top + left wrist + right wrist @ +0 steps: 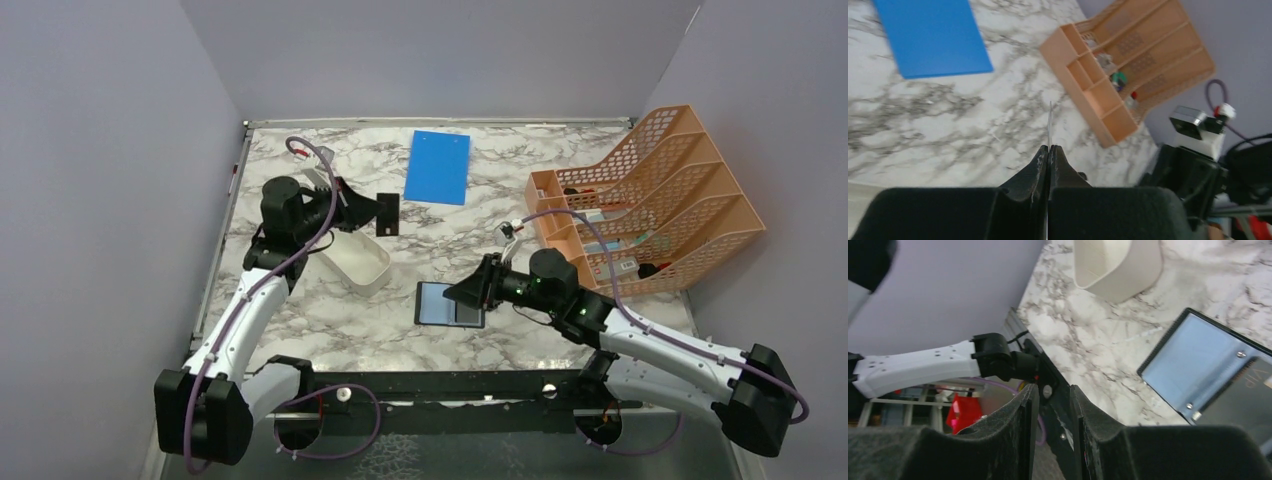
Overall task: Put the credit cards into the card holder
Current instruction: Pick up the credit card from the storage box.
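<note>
**While one card hangs in the left claw, the holder lies open**

Although most things here carry no legible print, pale letters that look like "VIP" show on the lettered card (1248, 385), a dark one at the right side of the card holder (1193, 357). Whether it sits in a pocket I cannot tell. The holder lies unfolded and flat on the marble surface (330, 330), near the front, between the two arms. It has a black rim, a grey-blue inside and small metal snaps.

The left claw (372, 210) is pinched tight on the held card (388, 213), a thin dark rectangle that the wrist view shows edge-on. It hangs above the surface, between the white tray (360, 265) and the blue board (438, 167).

The right claw (1053, 410) is well above the marble surface, its jaws partly apart with nothing between them. The orange rack (660, 170) stands at the right.
</note>
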{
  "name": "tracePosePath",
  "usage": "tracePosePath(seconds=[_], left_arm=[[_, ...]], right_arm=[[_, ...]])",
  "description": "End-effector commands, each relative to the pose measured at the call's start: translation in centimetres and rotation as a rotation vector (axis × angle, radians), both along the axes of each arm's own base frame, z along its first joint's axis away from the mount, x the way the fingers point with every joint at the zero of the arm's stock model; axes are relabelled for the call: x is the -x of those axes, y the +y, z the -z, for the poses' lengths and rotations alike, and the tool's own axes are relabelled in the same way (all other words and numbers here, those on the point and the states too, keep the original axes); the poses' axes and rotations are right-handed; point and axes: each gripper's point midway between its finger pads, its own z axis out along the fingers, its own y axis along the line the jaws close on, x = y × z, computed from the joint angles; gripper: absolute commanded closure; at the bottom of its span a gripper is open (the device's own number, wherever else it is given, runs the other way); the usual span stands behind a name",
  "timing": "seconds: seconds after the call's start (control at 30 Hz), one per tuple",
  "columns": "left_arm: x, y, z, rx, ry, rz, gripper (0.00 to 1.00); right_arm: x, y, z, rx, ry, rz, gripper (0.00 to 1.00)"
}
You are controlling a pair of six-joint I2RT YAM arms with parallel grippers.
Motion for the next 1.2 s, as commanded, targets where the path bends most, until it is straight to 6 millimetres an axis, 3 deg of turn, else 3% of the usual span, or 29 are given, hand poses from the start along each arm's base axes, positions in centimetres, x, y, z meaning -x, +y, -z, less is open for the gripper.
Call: tracePosePath(seconds=[0.0,0.23,0.47,0.63,0.8,0.97,1.03,1.17], left_arm=[[5.3,-4.0,-3.6,0.312,0.093,0.304,1.00],[9.7,-6.0,-3.2,0.358,0.138,0.414,1.00],[12.3,-7.0,-2.6,0.394,0.184,0.478,1.00],[12.9,-7.4,-1.8,0.406,0.214,0.492,1.00],[13.0,-7.8,-1.2,0.429,0.249,0.498,1.00],[12.9,-7.8,-0.6,0.432,0.260,0.483,1.00],[12.8,-7.7,-0.1,0.432,0.266,0.467,0.92],[12.7,-7.5,1.2,0.408,0.248,0.448,0.56]], right_arm=[[0.8,1.0,-4.8,-0.240,-0.028,-0.038,0.66],[-0.2,2.4,-7.6,-0.324,-0.016,-0.034,0.66],[-0.9,2.8,-7.7,-0.366,0.025,-0.004,0.65],[-0.6,3.2,-8.5,-0.394,0.001,-0.037,0.73],[-1.0,3.4,-8.1,-0.386,0.017,-0.026,0.76],[-0.9,3.5,-7.6,-0.387,0.031,-0.029,0.97],[-1.0,3.3,-7.1,-0.384,0.038,-0.014,0.99],[-0.8,2.8,-5.9,-0.318,0.008,-0.016,0.99]])
